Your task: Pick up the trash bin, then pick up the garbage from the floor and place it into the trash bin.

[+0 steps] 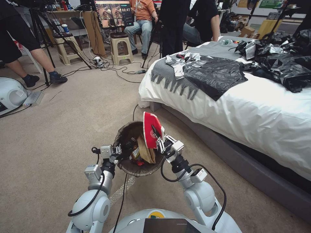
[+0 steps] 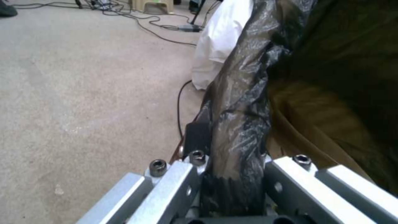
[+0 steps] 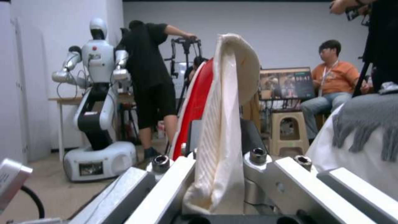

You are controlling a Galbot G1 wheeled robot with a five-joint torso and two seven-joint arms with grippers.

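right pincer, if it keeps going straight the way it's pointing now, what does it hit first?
Nothing close, likely. The right pincer, shut on the flattened red paper cup, points up and forward over the trash bin; past the cup its wrist view shows open room, depth unclear.

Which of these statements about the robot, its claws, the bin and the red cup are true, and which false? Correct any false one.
1. The left claw grips the rim of the trash bin. True.
2. The right claw is open and holds nothing. False: it is shut on a flattened red paper cup.
3. The red paper cup is over the bin's opening. True.
4. The bin is bare inside. False: a brown paper scrap and wrappers lie in it.
5. The bin stands on the bed. False: it is held over the carpet beside the bed.
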